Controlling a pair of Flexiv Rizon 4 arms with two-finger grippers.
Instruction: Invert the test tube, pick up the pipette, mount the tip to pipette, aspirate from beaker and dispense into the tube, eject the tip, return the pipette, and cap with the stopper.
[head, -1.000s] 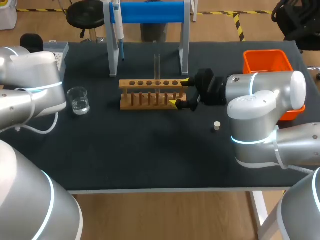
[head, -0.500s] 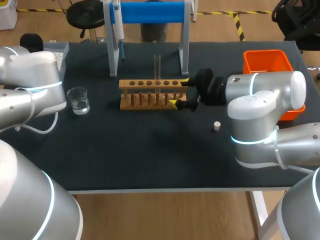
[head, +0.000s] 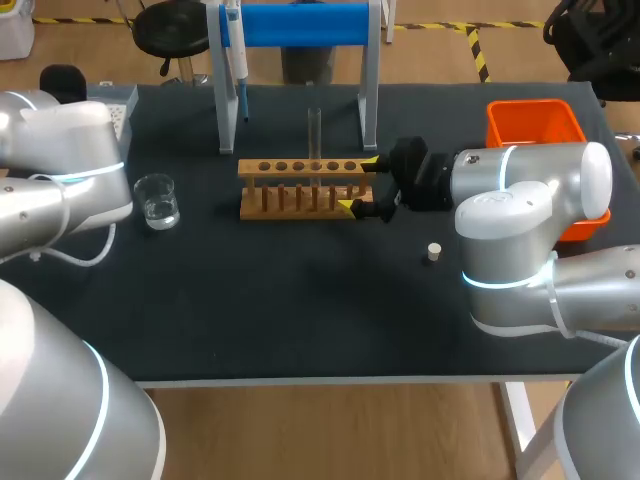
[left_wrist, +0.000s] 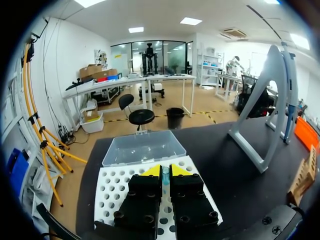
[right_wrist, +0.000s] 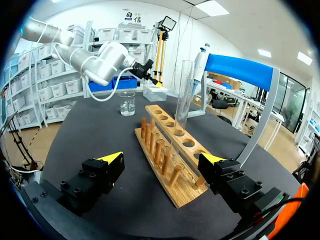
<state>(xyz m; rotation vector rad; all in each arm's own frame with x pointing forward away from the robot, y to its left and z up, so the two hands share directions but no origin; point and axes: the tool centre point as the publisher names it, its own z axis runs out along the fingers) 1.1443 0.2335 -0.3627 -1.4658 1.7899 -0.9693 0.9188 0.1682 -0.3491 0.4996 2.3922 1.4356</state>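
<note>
**Entry: test tube in rack, right hand astride the rack's end**

Item 1, test tube (head: 314, 140). It stands upright in a hole of the wooden rack (head: 307, 167), near the middle of the desk (head: 300, 300). Its long axis is vertical, and it appears to be mouth up.

Item 2, right hand (head: 359, 183). It is open, with the yellow tips wide apart. I see it level with the rack's right end, one tip on either side of the rack's line. It touches nothing. The tube lies straight ahead of it along the rack, several holes in.

Item 3, left hand (left_wrist: 165, 171). It hangs over the white tip box (left_wrist: 116, 192) at the desk's far left. It is nearly closed and seems to hold a tip.

Item 4, pipette (head: 238, 55). It hangs vertically against the left upright of the blue-barred stand (head: 305, 25), behind the rack.

I judge the tube step done, so the next move turns on the tip in the left hand. The pipette lies up and back from both hands, its axis vertical. It hangs on the left arm's side of the stand, so I take that arm to be the nearer.

Item 5, beaker (head: 157, 201). It holds clear liquid and sits left of the rack.

Item 6, stopper (head: 433, 252). It lies loose on the desk, in front of the right arm.

Item 7, orange bin (head: 536, 122). It sits at the far right.

Markings: I can read no label or writing on any listed item.
</note>
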